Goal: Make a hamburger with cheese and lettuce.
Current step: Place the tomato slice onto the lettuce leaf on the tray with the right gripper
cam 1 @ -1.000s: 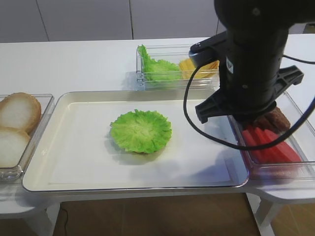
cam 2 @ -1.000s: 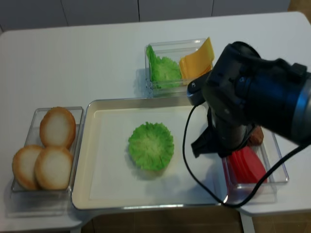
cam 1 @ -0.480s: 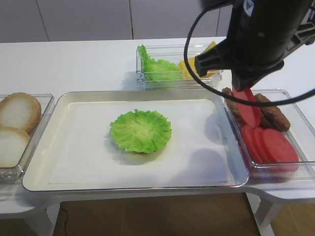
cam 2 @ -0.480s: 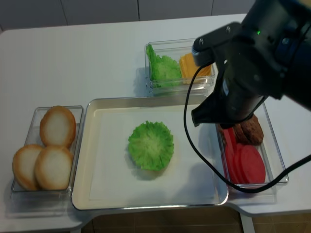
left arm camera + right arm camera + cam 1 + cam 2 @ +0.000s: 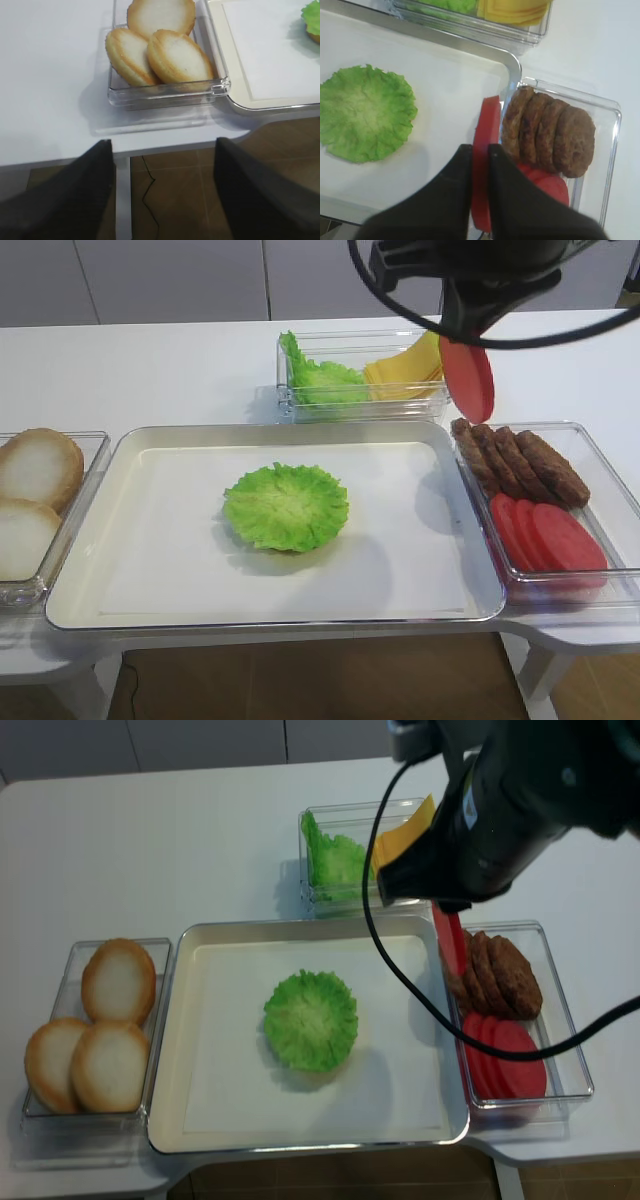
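The right gripper (image 5: 480,155) pinches a red tomato slice (image 5: 485,150) on edge, raised above the tray's (image 5: 440,605) right edge beside the patties (image 5: 547,135). The left gripper (image 5: 162,150) hangs agape off the table's front edge. The lettuce (image 5: 286,506) lies mid-tray.

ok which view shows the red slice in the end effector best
The first high view: the held slice hangs face-on, clear of the arm. The right wrist view shows it edge-on between the fingers, the realsense view a sliver, the left wrist view nothing.

three buns (image 5: 100,1040), four patties (image 5: 547,137)
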Controlling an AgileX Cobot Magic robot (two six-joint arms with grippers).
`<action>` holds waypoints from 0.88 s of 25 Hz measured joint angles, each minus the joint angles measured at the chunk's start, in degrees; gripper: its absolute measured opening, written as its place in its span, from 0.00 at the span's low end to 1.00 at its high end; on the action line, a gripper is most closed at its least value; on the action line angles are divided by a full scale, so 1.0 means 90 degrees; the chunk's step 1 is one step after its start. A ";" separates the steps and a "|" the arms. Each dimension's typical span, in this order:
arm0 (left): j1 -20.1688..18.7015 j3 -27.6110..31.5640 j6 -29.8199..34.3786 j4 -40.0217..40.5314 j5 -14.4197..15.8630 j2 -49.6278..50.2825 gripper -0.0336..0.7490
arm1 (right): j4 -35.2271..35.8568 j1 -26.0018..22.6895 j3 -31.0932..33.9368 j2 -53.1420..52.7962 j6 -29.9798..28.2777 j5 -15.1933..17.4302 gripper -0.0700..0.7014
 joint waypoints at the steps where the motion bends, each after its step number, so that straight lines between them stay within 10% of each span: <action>1: 0.0000 0.0000 0.0000 0.0000 0.0000 0.0000 0.64 | 0.0012 0.0000 -0.0113 0.0052 -0.0050 0.0012 0.17; 22: 0.0000 0.0000 0.0000 0.0000 0.0000 0.0000 0.64 | -0.0330 0.0887 -0.1106 0.2458 -0.0488 -0.0025 0.17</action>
